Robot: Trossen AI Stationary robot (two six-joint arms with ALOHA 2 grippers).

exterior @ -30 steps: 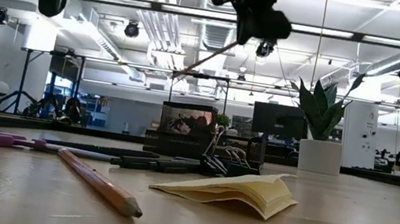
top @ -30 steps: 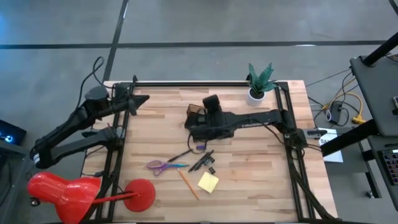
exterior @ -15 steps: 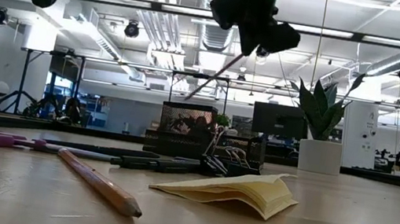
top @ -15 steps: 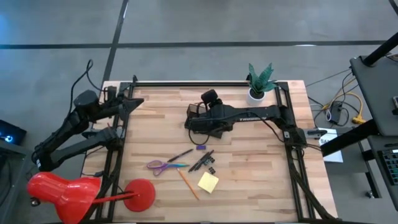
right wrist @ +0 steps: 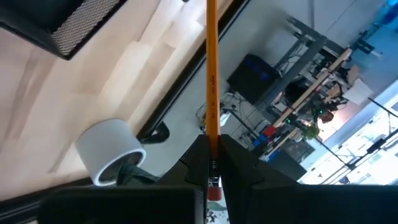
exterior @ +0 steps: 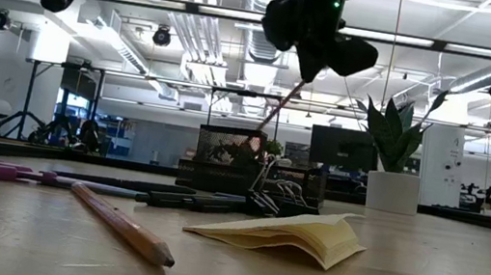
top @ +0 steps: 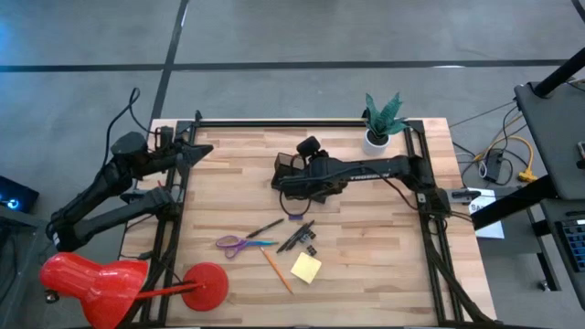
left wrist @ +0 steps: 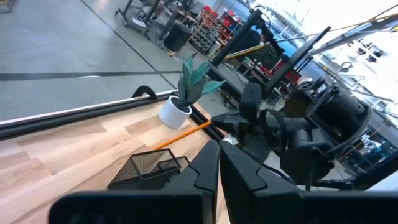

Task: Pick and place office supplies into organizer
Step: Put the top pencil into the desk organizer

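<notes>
My right gripper [exterior: 305,76] hangs over the table's far middle, shut on an orange pencil [exterior: 279,108]. The pencil slants down toward the black mesh organizer [exterior: 228,159], and its lower end stands just above the organizer's top. Purple scissors [top: 236,243], black pens [top: 297,236], a small black clip [top: 311,249], a yellow sticky-note pad [top: 306,267] and a second pencil [top: 276,271] lie flat on the near middle of the table. My left gripper [top: 207,149] is shut on nothing, raised at the far left corner. My right gripper pinches the pencil's shaft [right wrist: 211,134] between its two fingers, close to the eraser end [right wrist: 214,191]. The pencil runs on along the line of the fingers and slants down below them. It is lifted clear, with its lower end [exterior: 263,129] over the organizer.
A green plant in a white pot [top: 380,123] stands at the far right, close to the organizer. A red desk lamp [top: 101,285] sits at the near left corner. Black frame rails [top: 302,122] run along the table's far edge and both sides.
My right gripper has sunk a little toward the organizer and rolled its wrist. The pencil in it has swung from a shallow slant to a steeper one. Its lower end has come over to just above the organizer.
</notes>
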